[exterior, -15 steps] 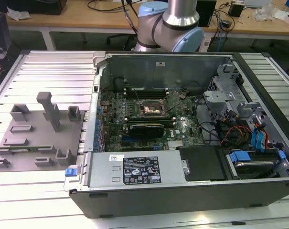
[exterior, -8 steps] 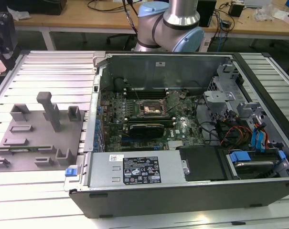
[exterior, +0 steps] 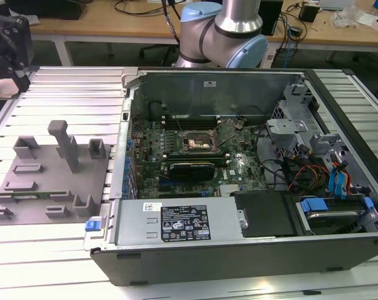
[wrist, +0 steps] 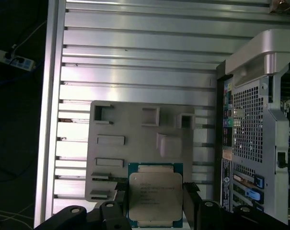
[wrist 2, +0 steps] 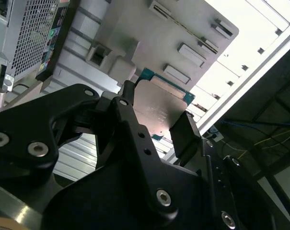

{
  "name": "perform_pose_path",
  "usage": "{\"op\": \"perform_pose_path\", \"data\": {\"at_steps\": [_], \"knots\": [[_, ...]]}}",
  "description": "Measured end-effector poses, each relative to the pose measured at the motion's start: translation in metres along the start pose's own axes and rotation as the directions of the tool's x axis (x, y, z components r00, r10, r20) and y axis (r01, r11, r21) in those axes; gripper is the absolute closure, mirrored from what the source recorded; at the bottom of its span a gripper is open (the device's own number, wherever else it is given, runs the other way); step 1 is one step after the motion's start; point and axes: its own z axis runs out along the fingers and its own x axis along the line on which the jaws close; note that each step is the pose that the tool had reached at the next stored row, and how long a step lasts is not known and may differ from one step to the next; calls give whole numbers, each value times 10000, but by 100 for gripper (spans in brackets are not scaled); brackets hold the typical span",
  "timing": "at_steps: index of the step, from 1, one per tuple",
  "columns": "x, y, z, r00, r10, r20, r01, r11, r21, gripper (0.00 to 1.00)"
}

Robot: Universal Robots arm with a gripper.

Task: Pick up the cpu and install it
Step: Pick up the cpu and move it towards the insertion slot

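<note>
cpu [wrist: 155, 196] held by gripper [wrist: 154, 205], both wrist views; exterior view: in gripper, top left.

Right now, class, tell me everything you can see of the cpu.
The cpu is a thin flat square chip: a pale silver metal lid with faint print, on a green board edge. In both wrist views it sits between the black fingers, which press on two opposite edges, held clear above the grey fixture plate.
</note>
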Motion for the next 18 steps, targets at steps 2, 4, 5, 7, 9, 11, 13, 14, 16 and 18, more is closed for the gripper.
{"op": "perform_pose_path", "data": {"at_steps": [2, 4, 5, 7, 9, 11, 13, 14, 16, 18], "knots": [[-27, -1, 1, 10000, 0, 1, 0, 10000, -1, 45], [-55, -2, 2, 10000, 0, 1, 0, 10000, -1, 45], [-80, -3, 2, 10000, 0, 0, 0, 10000, 0, 45], [-123, -6, 3, 10000, -1, 1, 1, 10000, -1, 45], [-156, -7, 3, 10000, -1, 0, 1, 10000, 0, 45], [-189, -8, 4, 10000, -1, 0, 1, 10000, -1, 45], [-220, -10, 4, 10000, -1, 0, 1, 10000, 0, 45], [-234, -10, 5, 10000, 0, 1, 0, 10000, -1, 45], [-266, -12, 6, 10000, 0, 1, 0, 10000, -1, 45], [-311, -14, 6, 10000, 0, 1, 0, 10000, 0, 45]]}}
